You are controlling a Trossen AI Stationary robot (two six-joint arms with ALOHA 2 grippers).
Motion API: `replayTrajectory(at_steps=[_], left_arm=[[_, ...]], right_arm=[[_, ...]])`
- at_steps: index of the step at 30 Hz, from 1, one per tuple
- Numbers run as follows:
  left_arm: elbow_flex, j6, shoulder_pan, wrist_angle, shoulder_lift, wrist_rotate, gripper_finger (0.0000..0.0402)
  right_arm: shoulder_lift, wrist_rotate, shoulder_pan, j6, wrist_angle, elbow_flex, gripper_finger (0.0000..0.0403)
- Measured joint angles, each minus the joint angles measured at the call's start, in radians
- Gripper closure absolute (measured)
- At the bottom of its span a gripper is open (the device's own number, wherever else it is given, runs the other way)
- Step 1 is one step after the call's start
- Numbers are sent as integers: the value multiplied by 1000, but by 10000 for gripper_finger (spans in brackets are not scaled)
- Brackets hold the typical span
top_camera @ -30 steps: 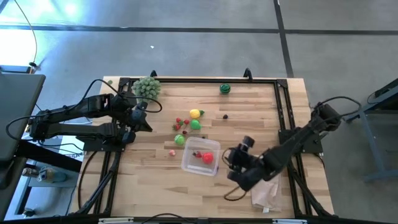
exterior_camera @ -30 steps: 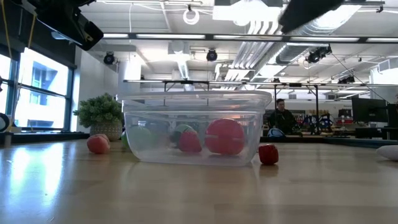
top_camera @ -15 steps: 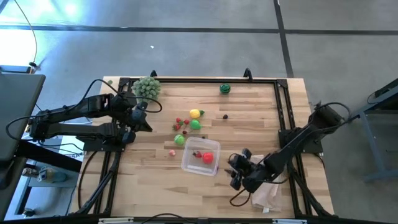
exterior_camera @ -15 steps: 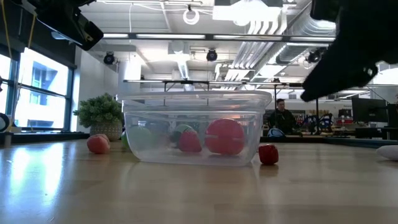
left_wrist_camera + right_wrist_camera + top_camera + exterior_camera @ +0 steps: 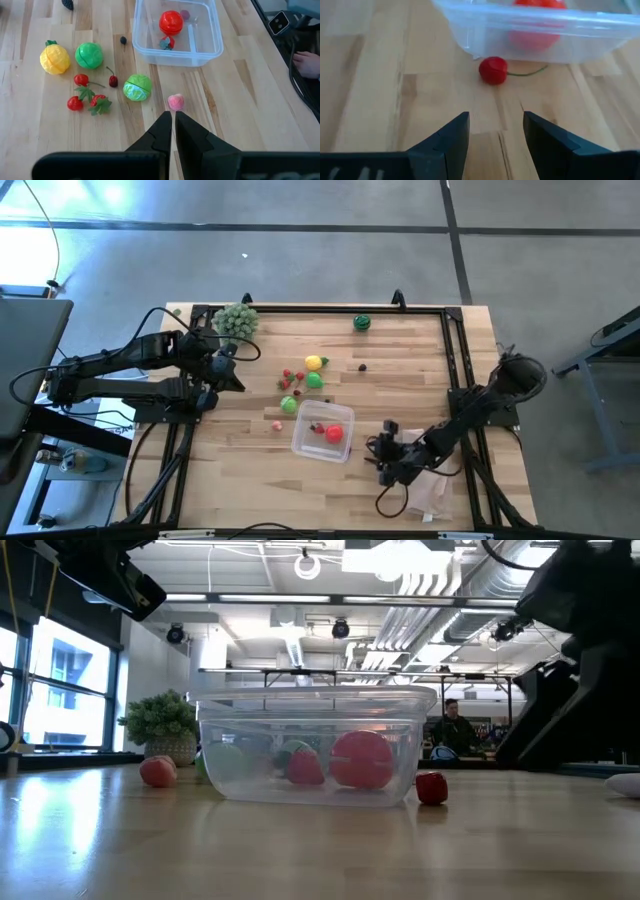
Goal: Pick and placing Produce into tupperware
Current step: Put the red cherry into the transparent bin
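Observation:
The clear tupperware point(image 5: 323, 432) sits on the table with a red tomato point(image 5: 171, 22) and a strawberry point(image 5: 166, 43) resting on its floor. A red cherry point(image 5: 493, 70) lies on the wood against its wall. My right gripper point(image 5: 495, 132) hovers low just short of the cherry, open, with nothing between its fingers. Loose produce lies beyond: yellow point(image 5: 314, 363), green point(image 5: 315, 380), a green cabbage point(image 5: 289, 405), a pink ball point(image 5: 277, 425) and a striped ball point(image 5: 361, 323). My left gripper point(image 5: 172, 120) waits shut above the table's left side.
A grey-green bushy ball point(image 5: 237, 320) stands at the far left corner. A pale bag point(image 5: 430, 492) lies near the front right, beside my right arm. A black frame point(image 5: 455, 360) borders the table. Bare wood lies in front of the tupperware.
My right gripper has come down toward the table and a little toward its near edge, tipping and rolling as it sank. It now sits low beside the tupperware's right side, its fingers as far apart as before.

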Motion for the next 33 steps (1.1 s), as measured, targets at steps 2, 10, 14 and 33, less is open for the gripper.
replayTrajectory(at_steps=[2,10,14,33], left_arm=[[0,0,0,0,0,0,387],[0,0,0,0,0,0,387],[0,0,0,0,0,0,387],[0,0,0,0,0,0,387]], right_arm=[[40,1,-3,-60,50,2,224],[155,23,-39,-99,111,66,224],[194,12,-71,-84,118,106,224],[209,7,-100,66,116,123,257]])
